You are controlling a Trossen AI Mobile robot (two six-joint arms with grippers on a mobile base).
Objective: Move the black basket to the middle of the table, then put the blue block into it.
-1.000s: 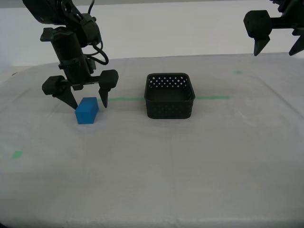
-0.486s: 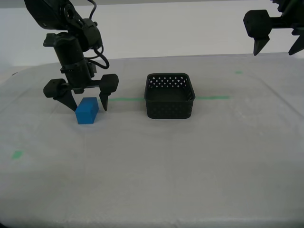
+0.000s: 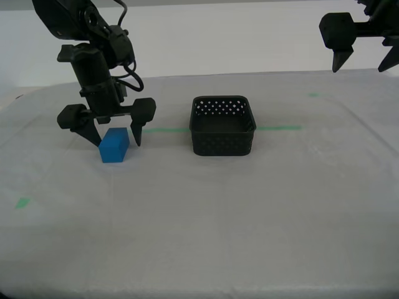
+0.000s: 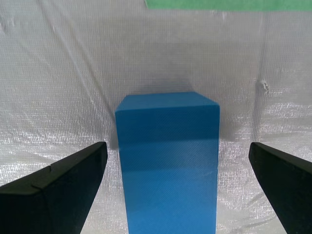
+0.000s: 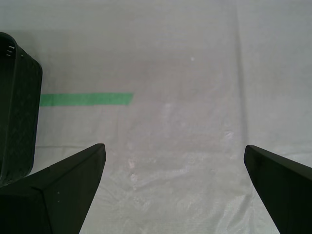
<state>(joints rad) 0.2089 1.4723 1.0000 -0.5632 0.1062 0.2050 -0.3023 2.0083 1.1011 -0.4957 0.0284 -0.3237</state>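
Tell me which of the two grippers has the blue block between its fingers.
My second gripper: its open fingers straddle the blue block. My first gripper hangs open, high above the table, nothing between its fingers.

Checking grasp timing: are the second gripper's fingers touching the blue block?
Apart. The second wrist view shows table cloth between the blue block and both fingers.

One black basket (image 3: 222, 125), one blue block (image 3: 114, 145), two end effectors.

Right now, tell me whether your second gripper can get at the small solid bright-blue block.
Probably yes: my second gripper is open, a finger on each side of the bright-blue block, nothing between them.
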